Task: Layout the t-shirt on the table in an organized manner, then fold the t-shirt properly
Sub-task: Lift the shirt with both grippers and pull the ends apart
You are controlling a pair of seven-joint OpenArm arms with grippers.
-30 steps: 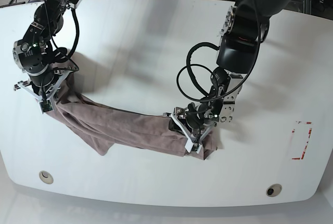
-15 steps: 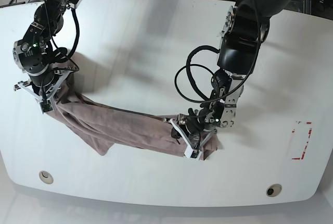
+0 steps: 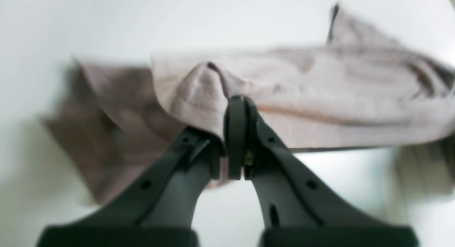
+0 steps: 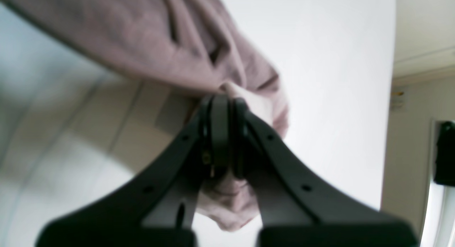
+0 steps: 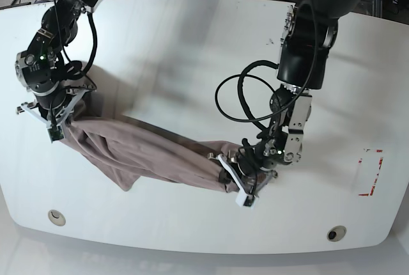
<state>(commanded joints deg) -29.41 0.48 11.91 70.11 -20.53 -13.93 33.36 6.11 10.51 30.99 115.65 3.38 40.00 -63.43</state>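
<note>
In the left wrist view, the left gripper [image 3: 236, 133] has its jaws pressed together, pinching a fold of the shirt [image 3: 320, 97]. The cloth spreads to both sides of the jaws, over the white table [image 3: 142, 23]. The picture is blurred, so no more detail can be told.

In the right wrist view, the right gripper [image 4: 224, 133] is also pressed together on a bunch of the shirt [image 4: 160, 37]. Some cloth hangs below the jaws, and the rest runs up to the top left of the picture.

In the base view, the shirt [image 5: 147, 150] is a long, wrinkled band on the table [image 5: 192, 51]. Its long axis goes from the left edge, where the right gripper [image 5: 54, 125] holds one end, down toward the front edge near the middle, where the left gripper [image 5: 246, 185] holds the other end. The band is not spread flat. A loose corner of it points to the front left corner.
</note>
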